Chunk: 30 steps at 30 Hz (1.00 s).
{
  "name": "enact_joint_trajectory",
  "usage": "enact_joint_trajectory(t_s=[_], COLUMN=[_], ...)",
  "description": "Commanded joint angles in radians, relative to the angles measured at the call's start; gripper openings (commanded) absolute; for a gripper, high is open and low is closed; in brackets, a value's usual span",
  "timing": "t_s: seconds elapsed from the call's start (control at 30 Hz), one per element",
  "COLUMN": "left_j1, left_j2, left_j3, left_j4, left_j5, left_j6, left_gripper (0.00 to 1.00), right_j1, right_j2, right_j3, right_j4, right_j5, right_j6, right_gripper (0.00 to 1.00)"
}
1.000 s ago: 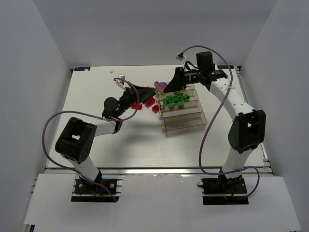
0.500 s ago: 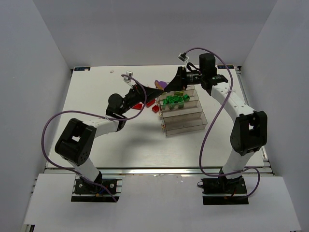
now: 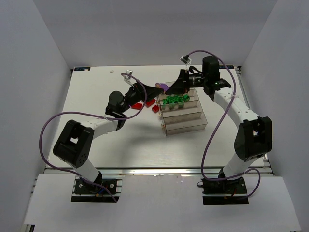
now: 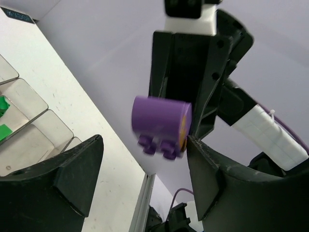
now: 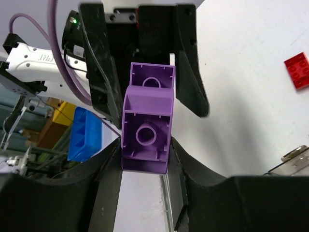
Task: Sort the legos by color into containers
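Facing each other above the table (image 3: pixel 96 145): right pincer (image 5: pixel 145 147) clamped on purple lego (image 5: pixel 146 128), left pincer (image 4: pixel 143 145) spread apart.

White table (image 3: pixel 120 140), matte. Plain white walls (image 3: pixel 145 34) on left, back & right sides. Small black label (image 3: pixel 81 69) at far-left table corner, w/ a tiny white speck (image 3: pixel 112 72) near it. Metal rail (image 3: pixel 154 170) along near edge, white board (image 3: pixel 159 198) in front of it. Right wrist view: blue bin (image 5: pixel 83 133) in background, yellow object (image 5: pixel 65 113) just beside it, too blurry to ID.
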Motion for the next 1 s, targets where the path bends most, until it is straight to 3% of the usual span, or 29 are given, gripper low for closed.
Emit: enact_joint_trajectory(t_s=[0.0,0.2,0.23,0.33,0.53,0.67,0.97], left_j1=[0.002,0.002,0.002,0.002,0.002,0.004,0.027], left_j2=[-0.015,0.015,0.019,0.033,0.03,0.028,0.019], left_j3=[0.019,0.003,0.002,0.005,-0.009,-0.015,-0.051], left_j4=[0.118,0.218,0.231,0.266,0.278,0.284,0.292], left_j5=[-0.014,0.005,0.006,0.02,0.037,0.048,0.062], left_j6=[-0.031,-0.099,-0.112,-0.137,-0.146,-0.149,-0.154], left_gripper=[0.77,0.59,0.49,0.37,0.35,0.26,0.18], right_j1=[0.001,-0.001,-0.001,0.001,-0.007,-0.045,-0.183], right_j2=[-0.047,-0.047,-0.048,-0.048,-0.031,-0.01,0.045], right_j3=[-0.039,-0.037,-0.039,-0.037,-0.019,-0.007,0.073], right_j4=[0.083,0.106,0.109,0.117,0.166,0.232,0.21], right_j5=[-0.05,-0.059,-0.058,-0.056,-0.058,-0.044,-0.035], right_j6=[0.058,0.074,0.074,0.077,0.118,0.183,0.143], right_gripper=[0.0,0.0,0.0,0.0,0.0,0.0,0.0])
